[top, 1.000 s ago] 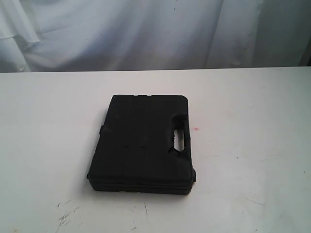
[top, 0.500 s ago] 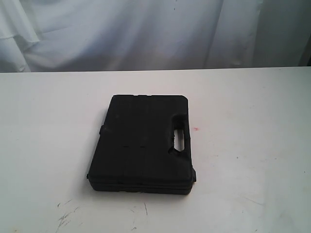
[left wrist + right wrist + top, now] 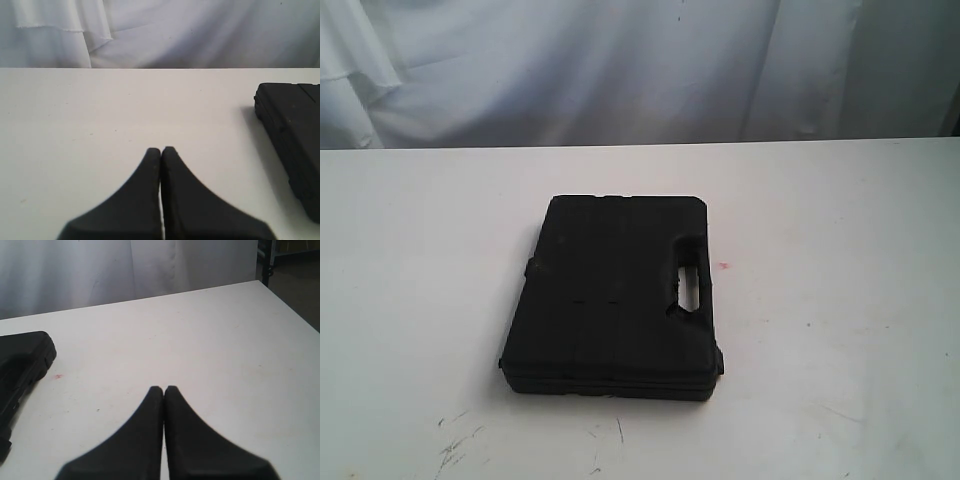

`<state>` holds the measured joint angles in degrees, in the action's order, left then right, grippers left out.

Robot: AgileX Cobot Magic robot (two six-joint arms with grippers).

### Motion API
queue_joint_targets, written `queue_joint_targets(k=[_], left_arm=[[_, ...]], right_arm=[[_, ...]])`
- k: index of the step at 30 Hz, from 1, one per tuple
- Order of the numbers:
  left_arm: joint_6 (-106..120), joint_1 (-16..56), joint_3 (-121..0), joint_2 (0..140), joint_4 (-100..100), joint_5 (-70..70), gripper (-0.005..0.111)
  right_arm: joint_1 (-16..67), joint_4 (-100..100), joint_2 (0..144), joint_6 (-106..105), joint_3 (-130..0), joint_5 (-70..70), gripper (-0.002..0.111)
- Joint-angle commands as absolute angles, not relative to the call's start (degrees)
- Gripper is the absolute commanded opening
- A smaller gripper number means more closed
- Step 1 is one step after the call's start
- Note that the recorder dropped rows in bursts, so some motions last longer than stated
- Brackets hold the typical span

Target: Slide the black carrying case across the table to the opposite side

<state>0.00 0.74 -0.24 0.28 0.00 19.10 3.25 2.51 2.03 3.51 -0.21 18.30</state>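
The black carrying case [image 3: 615, 300] lies flat near the middle of the white table [image 3: 840, 220], its handle cut-out toward the right. Neither arm shows in the exterior view. In the left wrist view my left gripper [image 3: 161, 150] is shut with nothing in it, above bare tabletop, and an edge of the case [image 3: 292, 130] lies off to one side, apart from the fingers. My right gripper [image 3: 164, 388] is likewise shut and empty over the table, with a corner of the case [image 3: 22, 360] well clear of it.
A white cloth backdrop [image 3: 620, 70] hangs behind the table's far edge. A small pinkish spot [image 3: 724, 266] marks the tabletop beside the case, and dark scratches [image 3: 455, 450] run near the front edge. The table's corner and a dark floor [image 3: 295, 275] show in the right wrist view.
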Motion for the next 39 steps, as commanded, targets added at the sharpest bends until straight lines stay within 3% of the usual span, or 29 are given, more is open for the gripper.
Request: queue_joint_targets(k=[1, 39], left_arm=[[0.00, 0.56, 0.00, 0.00, -0.76, 18.07, 0.000], [0.00, 0.56, 0.00, 0.00, -0.76, 18.07, 0.000]], right_arm=[[2.81, 1.94, 1.73, 3.41, 0.00, 18.26, 0.000], [2.81, 1.50, 1.73, 3.10, 0.00, 17.33, 0.000]])
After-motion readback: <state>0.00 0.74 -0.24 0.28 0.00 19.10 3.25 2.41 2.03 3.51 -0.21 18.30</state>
